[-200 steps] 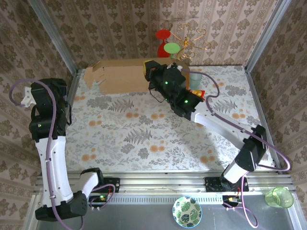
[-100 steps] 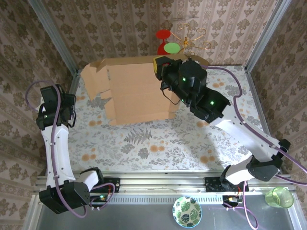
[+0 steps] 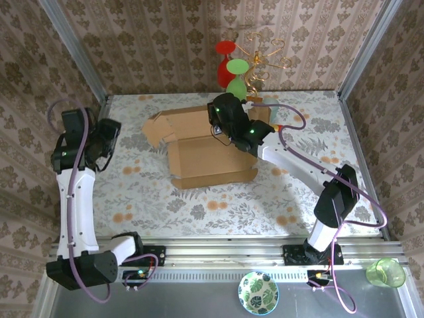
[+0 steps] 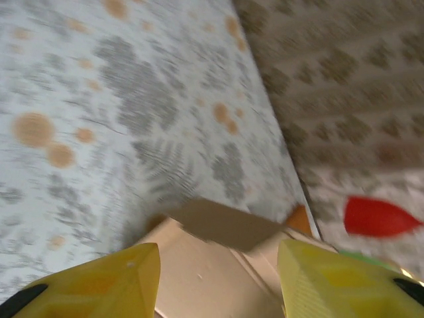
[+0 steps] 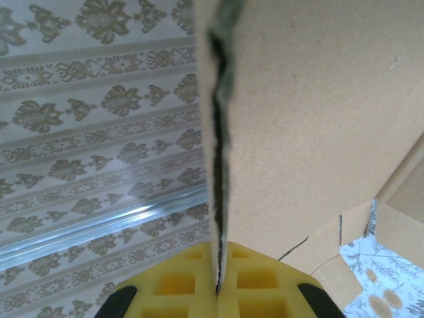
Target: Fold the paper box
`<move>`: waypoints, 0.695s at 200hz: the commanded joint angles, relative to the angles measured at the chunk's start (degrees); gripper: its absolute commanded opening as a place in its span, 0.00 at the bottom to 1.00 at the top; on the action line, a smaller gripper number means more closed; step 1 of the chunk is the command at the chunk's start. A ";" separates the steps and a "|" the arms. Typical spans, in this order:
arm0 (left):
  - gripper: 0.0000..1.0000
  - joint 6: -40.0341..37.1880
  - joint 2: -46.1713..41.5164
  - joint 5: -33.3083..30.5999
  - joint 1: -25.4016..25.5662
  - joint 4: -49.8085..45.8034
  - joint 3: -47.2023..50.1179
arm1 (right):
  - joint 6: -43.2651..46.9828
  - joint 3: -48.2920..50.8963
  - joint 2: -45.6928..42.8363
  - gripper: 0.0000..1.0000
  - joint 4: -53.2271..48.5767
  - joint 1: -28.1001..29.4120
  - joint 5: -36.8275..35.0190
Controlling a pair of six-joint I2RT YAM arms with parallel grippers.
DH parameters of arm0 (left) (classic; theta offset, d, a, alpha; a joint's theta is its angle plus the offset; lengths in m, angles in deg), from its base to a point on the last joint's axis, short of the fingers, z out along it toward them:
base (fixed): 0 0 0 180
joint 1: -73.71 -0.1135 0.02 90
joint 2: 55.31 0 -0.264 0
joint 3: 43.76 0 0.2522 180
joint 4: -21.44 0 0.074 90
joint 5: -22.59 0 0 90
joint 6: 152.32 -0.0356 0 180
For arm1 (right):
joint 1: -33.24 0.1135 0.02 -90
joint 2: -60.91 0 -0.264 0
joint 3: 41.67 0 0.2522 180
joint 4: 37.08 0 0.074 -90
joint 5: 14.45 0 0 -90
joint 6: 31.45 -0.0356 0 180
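Table: We are looking down on a floral-printed tabletop (image 3: 199, 199) that is filling the middle of the top view. Damask-patterned walls (image 3: 152, 40) are closing it in on 3 sides.

Paper box: The large plain brown cardboard paper box (image 3: 205, 156) is resting on the table, in the middle and toward the far side. It is lying partly unfolded, with 1 broad panel facing up and creased flaps spreading out to its left. In the left wrist view its corner flap (image 4: 218, 225) is showing at the bottom of the picture. In the right wrist view 1 of its panels (image 5: 311, 119) is standing edge-on to the camera.

Right arm: The white and black right arm (image 3: 298, 165) is reaching from the near right corner across to the far edge of the box.

Left arm: The white and black left arm (image 3: 73, 199) is rising along the left side of the table, well apart from the box.

Right gripper: The right gripper (image 5: 217, 281) is clenching the edge of the paper box panel, with its yellow pads (image 5: 172, 285) pressing against the cardboard from both sides.

Left gripper: The left gripper (image 4: 217, 255) is hanging released above the cloth. Its 2 yellow fingers (image 4: 106, 278) are standing apart and gripping nothing, and it is pointing toward the box's left flaps.

Rack: A gold wire rack (image 3: 265, 53) is standing at the far wall behind the box, with a red wine glass and a green wine glass held on it.

Bowl: A round bowl with a green leaf print (image 3: 258, 291) is sitting on the near rail.

Cup: A translucent green plastic cup (image 3: 385, 271) is sitting at the near right corner.
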 commanded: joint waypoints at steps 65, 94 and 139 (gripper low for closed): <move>0.53 -2.20 11.03 6.17 10.84 3.42 -7.85 | -2.22 4.59 -3.36 0.00 3.65 -1.96 0.70; 0.54 -1.68 13.81 8.01 12.58 6.34 -8.15 | -2.81 5.17 -3.53 0.00 3.77 -1.96 1.24; 0.56 -1.78 16.19 8.16 14.60 8.18 -7.51 | -3.66 6.40 -3.87 0.00 4.43 -2.05 1.58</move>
